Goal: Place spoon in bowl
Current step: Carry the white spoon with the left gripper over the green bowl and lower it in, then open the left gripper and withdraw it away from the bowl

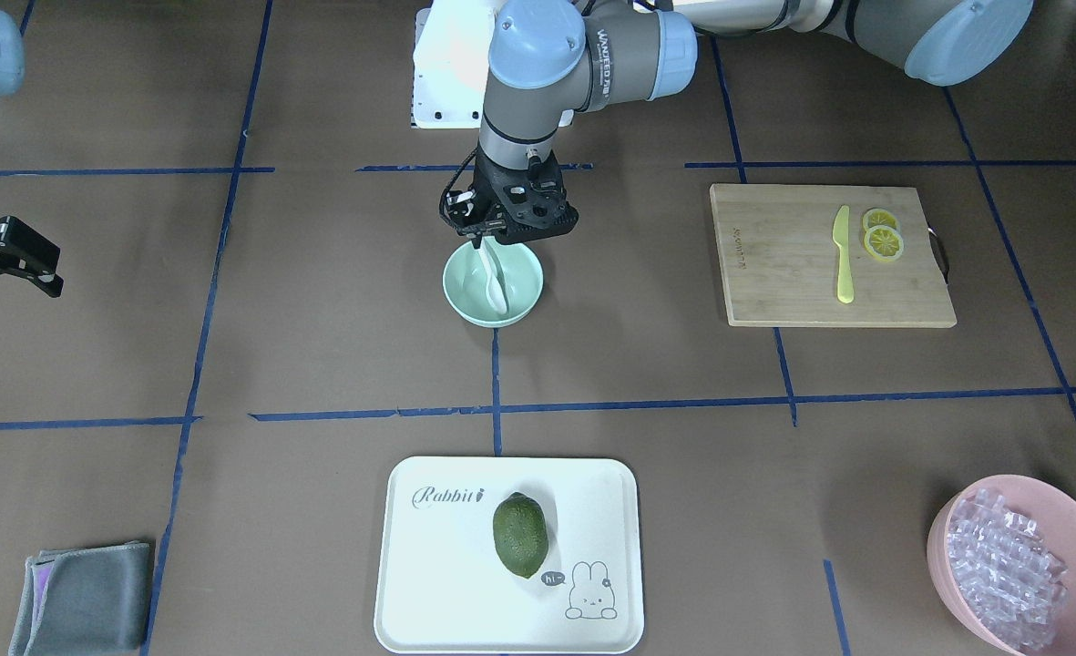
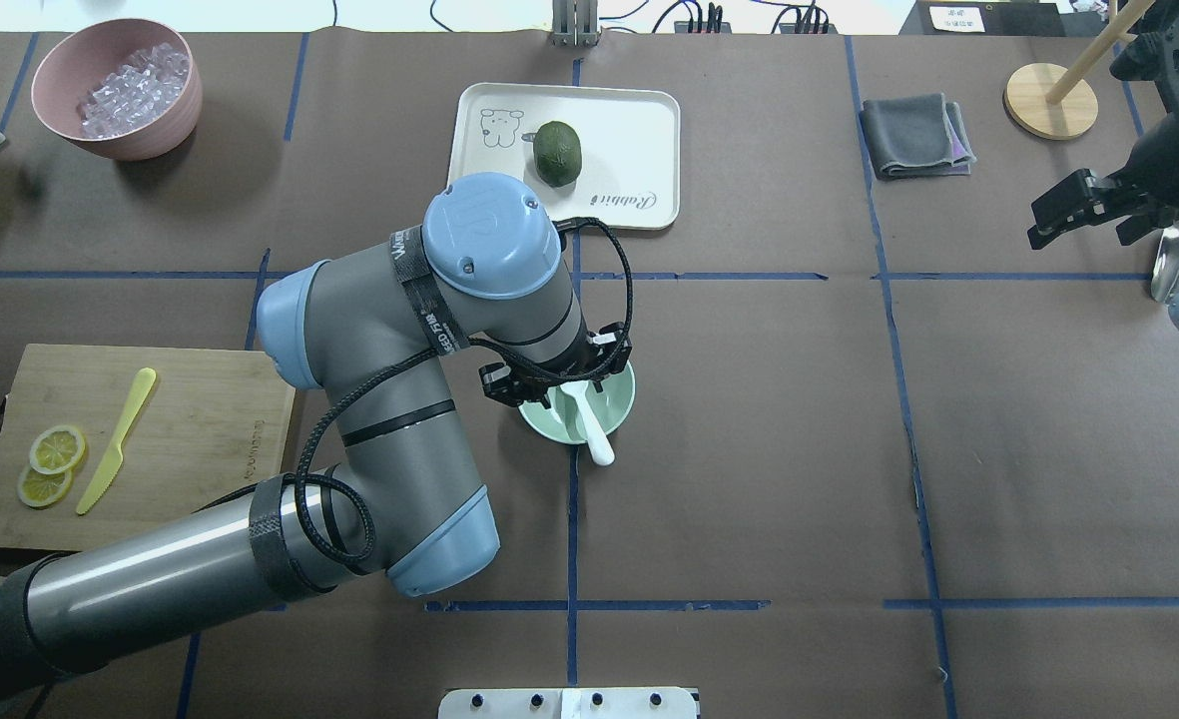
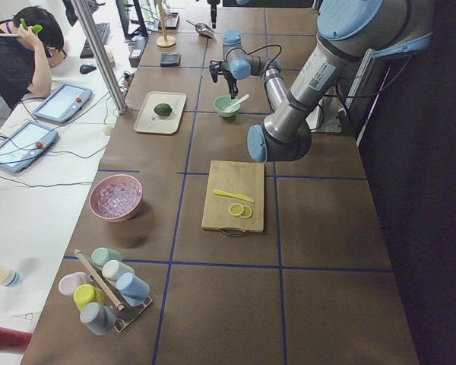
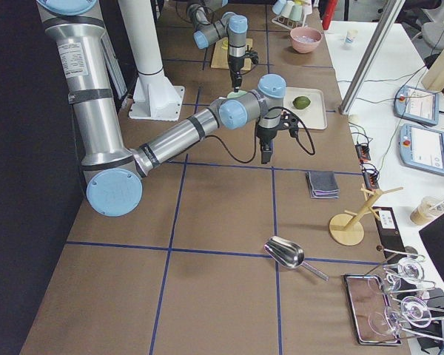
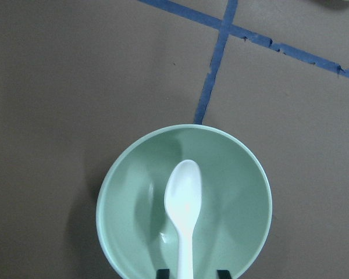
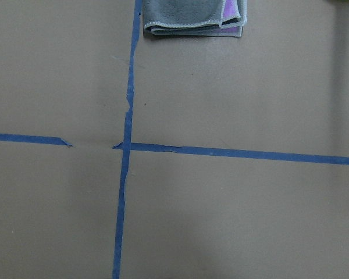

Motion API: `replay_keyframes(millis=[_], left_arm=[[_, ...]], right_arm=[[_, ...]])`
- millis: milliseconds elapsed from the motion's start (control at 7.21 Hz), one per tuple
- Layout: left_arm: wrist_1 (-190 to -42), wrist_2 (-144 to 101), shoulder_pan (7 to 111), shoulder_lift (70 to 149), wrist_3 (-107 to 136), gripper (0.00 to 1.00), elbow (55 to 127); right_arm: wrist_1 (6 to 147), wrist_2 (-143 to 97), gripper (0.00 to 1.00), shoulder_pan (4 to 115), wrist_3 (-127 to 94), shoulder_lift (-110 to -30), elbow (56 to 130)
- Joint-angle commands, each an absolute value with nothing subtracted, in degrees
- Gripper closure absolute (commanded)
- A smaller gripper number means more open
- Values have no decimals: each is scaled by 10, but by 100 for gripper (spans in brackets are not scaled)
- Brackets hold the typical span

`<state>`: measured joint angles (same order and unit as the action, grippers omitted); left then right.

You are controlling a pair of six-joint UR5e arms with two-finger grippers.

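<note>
The small white spoon [image 5: 184, 200] lies in the pale mint-green bowl [image 5: 131, 224], scoop on the bowl's floor and handle leaning over the rim. In the overhead view the spoon [image 2: 590, 431] sticks out past the near rim of the bowl [image 2: 619, 397]. My left gripper [image 5: 192, 273] hovers just above the bowl, open, its fingertips on either side of the handle without touching it. It also shows in the front view [image 1: 494, 242] above the bowl [image 1: 466, 301]. My right gripper [image 2: 1060, 214] hangs open and empty far to the right.
A wooden cutting board [image 2: 200, 449] with a yellow knife [image 2: 118, 437] and lemon slices [image 2: 50, 464] lies at the left. A white tray [image 2: 629, 130] holds a green avocado [image 2: 557, 152]. A pink bowl [image 2: 140, 140] of clear cubes and a grey cloth [image 2: 913, 135] sit at the far side.
</note>
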<state>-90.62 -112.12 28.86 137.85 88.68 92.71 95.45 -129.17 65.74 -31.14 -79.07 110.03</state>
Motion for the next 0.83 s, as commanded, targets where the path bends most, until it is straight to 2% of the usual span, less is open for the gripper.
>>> replay_keyframes(millis=[0, 139, 416, 693], left_arm=[[-900, -1123, 289, 1377, 886, 0, 933], [-887, -1127, 292, 1366, 883, 0, 953], [-828, -1172, 335, 1294, 785, 0, 1038], [-792, -1217, 429, 1204, 622, 0, 1118]], right_arm=[[954, -1292, 0, 657, -311, -791, 1100], [954, -1292, 0, 661, -305, -796, 1099], [950, -1296, 0, 702, -224, -836, 1096], [950, -1336, 0, 770, -104, -884, 1070]])
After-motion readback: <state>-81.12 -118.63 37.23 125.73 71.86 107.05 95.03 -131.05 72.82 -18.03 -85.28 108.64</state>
